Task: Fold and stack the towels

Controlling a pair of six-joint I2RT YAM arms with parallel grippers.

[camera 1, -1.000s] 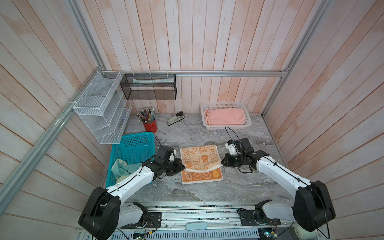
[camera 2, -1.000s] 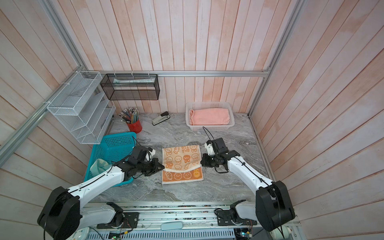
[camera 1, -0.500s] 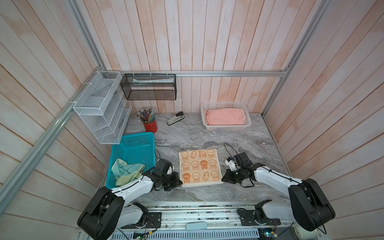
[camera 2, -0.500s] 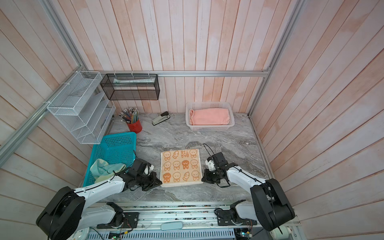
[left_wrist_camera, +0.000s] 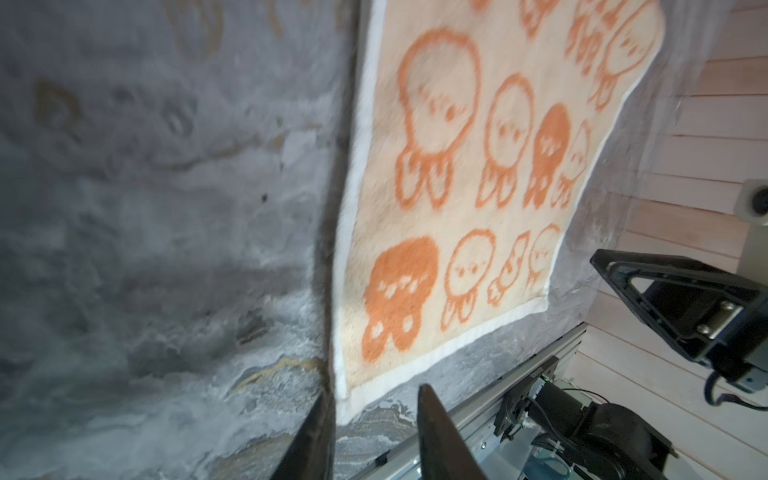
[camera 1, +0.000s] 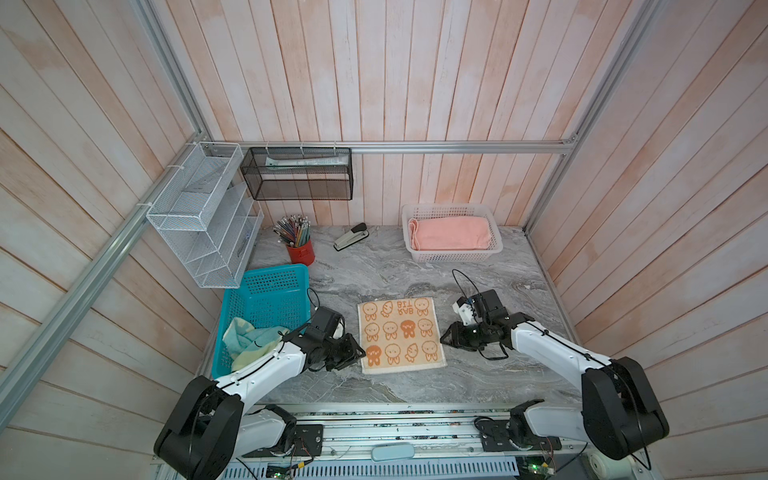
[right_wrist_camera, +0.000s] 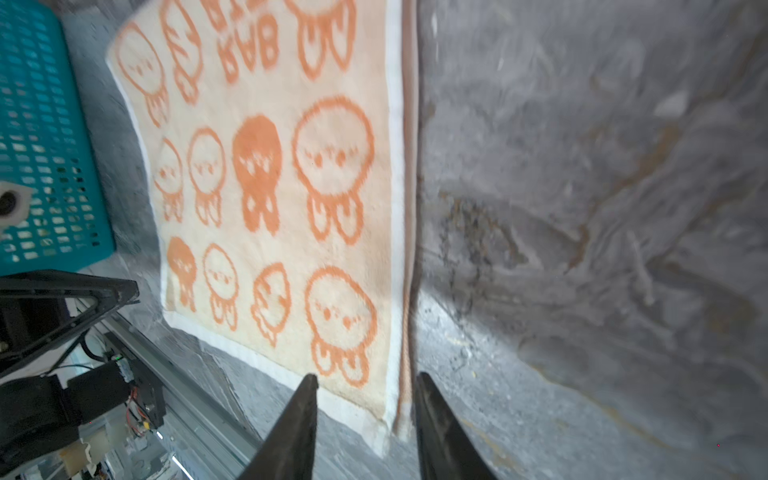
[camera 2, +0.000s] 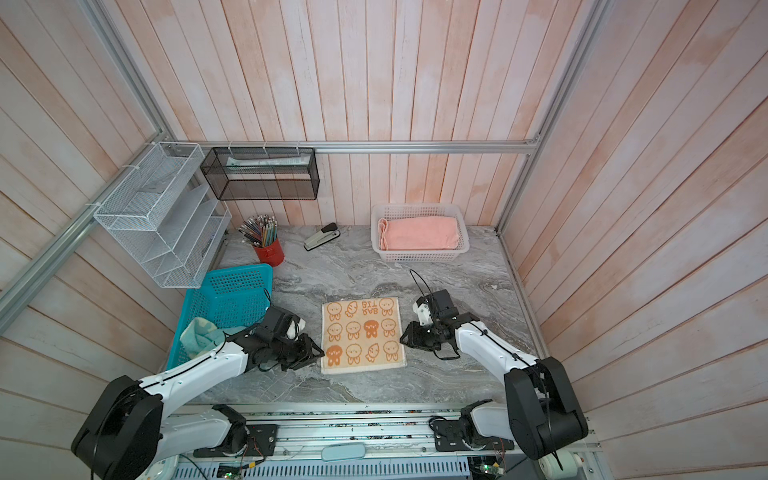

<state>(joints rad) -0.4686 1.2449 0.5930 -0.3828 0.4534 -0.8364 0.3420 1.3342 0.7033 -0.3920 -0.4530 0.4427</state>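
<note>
Terry cloth, orange on cream: in both top views the bunny towel [camera 1: 401, 334] [camera 2: 362, 334] lies flat and square on the marble table [camera 1: 395, 274], between my two claws. My left gripper [camera 1: 359, 353] sits just beside its near left corner and my right gripper [camera 1: 444, 338] just beside its right edge; neither lifts any cloth. At the back, the pink towel [camera 1: 451, 233] lies folded in the white basket [camera 1: 457, 255]. The yellow-and-teal towel [camera 1: 249, 338] is bunched, unfolded, in the teal basket [camera 1: 266, 291]. Left wrist view: my left gripper [left_wrist_camera: 376, 392] has its jaws parted, and the bunny towel [left_wrist_camera: 457, 208] puts its corner at the gap, flat on the stone and not pinched. Right wrist view: my right gripper [right_wrist_camera: 368, 376] also stands parted, straddling the border of the bunny towel [right_wrist_camera: 270, 187]. A second peach edge shows beside the white border, so I judge the cloth doubled. Assessment: the next fold is due. To do it well, I should come in low, close on both layers at matching points, lift together, carry evenly to the opposite edge, and let go only once the borders line up.
</note>
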